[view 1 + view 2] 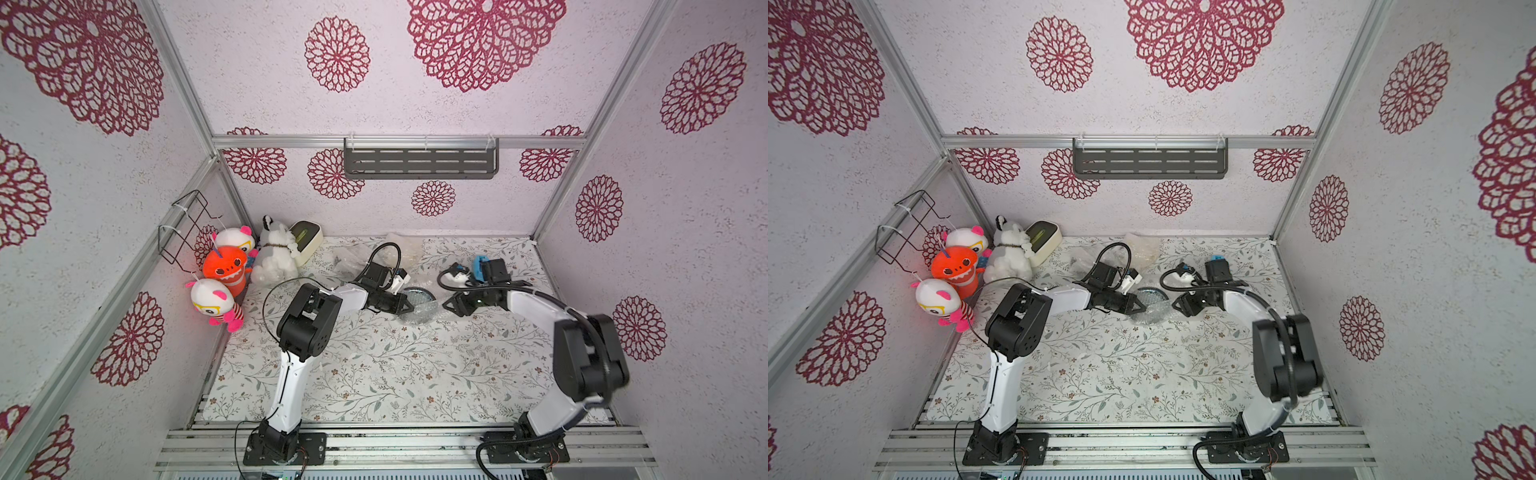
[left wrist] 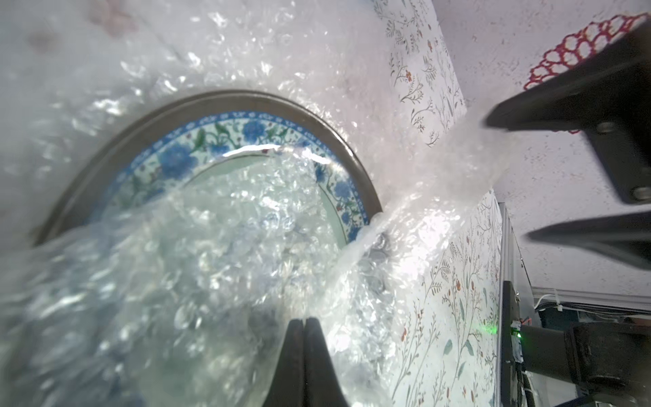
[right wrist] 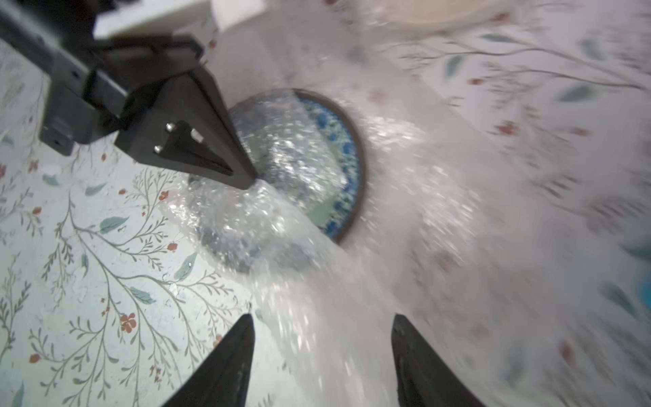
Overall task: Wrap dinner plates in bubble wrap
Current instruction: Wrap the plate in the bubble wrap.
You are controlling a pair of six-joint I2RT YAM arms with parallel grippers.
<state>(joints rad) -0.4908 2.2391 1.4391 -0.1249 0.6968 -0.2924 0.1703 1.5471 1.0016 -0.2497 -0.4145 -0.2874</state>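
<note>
The left gripper [image 2: 305, 322] has its two black fingers pressed flat together. A bunched fold of bubble wrap [image 2: 211, 246] is caught at their tips. In the right wrist view the crinkled sheet gathers to a point exactly where that gripper ends.

Just ahead of and below those closed tips lies the dinner plate [image 2: 243, 96]. It is round, with a dark grey-brown rim, a band of blue flowers and green leaves, and a pale green centre. It rests on the bubble wrap, which spreads past it over the table. The pinched fold is drawn up over the side of the plate nearest the left gripper and covers most of the centre. The rim on the side away from that gripper shows uncovered.

The right gripper [image 3: 322, 319] faces the left one across the plate, its jaws standing well apart. A blurred band of the wrap runs from the plate in between them, unclamped. Whether it touches either finger I cannot tell.

In both top views the two grippers point nearly tip to tip, with the plate [image 1: 422, 293] and wrap [image 1: 417, 316] between them.

Farther behind the left gripper's wrist, in the back corner, stand a cream box with a green top [image 1: 308, 237] and a cluster of plush toys [image 1: 232, 266]. Just beyond the right gripper's wrist sits a small blue object [image 1: 481, 266], partly hidden. A leaf-printed tablecloth [image 1: 374, 365] covers the table.
</note>
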